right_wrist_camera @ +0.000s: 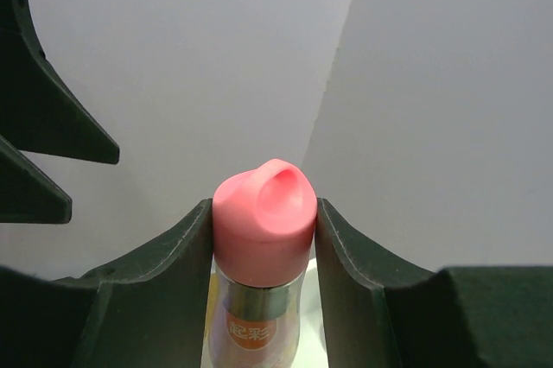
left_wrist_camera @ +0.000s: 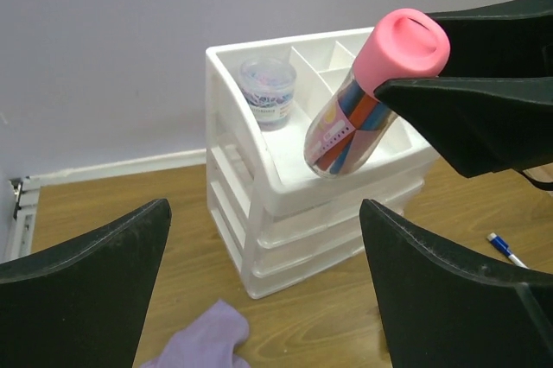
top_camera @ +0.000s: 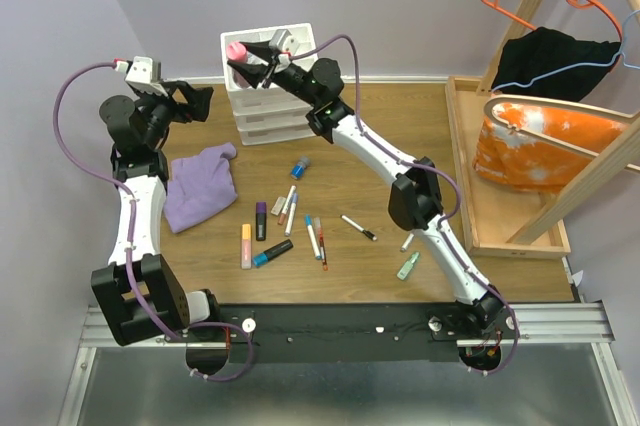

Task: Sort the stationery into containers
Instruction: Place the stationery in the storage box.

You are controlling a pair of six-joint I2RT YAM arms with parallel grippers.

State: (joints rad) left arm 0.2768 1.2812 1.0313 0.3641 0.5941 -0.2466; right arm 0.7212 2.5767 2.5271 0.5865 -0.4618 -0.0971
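The white drawer organiser (top_camera: 268,111) stands at the back of the table. My right gripper (top_camera: 250,62) is shut on the pink cap of a clear tube of coloured pens (left_wrist_camera: 359,109). The tube leans with its lower end above the organiser's (left_wrist_camera: 285,187) open top. In the right wrist view the pink-capped tube (right_wrist_camera: 263,212) sits squeezed between both fingers (right_wrist_camera: 164,273). My left gripper (top_camera: 193,103) hovers open and empty left of the organiser, its wide-apart fingers (left_wrist_camera: 95,273) framing the drawers. Several loose pens and highlighters (top_camera: 261,221) lie on the wood in front.
A purple cloth (top_camera: 200,186) lies below the left gripper. A small clear cup (left_wrist_camera: 269,87) sits in a back compartment. At the right stands a wooden tray-frame (top_camera: 478,181) with an orange bag (top_camera: 545,141), hangers and a black cloth. A green marker (top_camera: 408,266) lies by the right arm.
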